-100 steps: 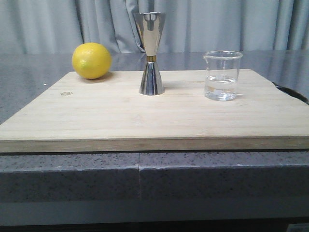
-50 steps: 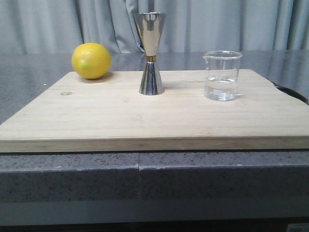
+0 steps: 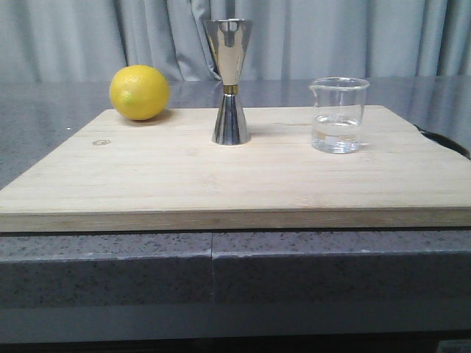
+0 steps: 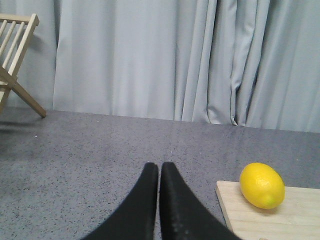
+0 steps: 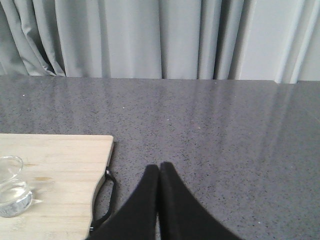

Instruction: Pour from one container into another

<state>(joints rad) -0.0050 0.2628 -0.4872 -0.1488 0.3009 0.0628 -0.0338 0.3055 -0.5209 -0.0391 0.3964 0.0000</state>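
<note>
Reaching for the beaker, right of the jigger, meant opening first: right claw and left claw were both closed, empty.

We count 1 beaker, 1 jigger, 1 lemon, 1 board, and 2 grippers: left gripper, right gripper.
</note>
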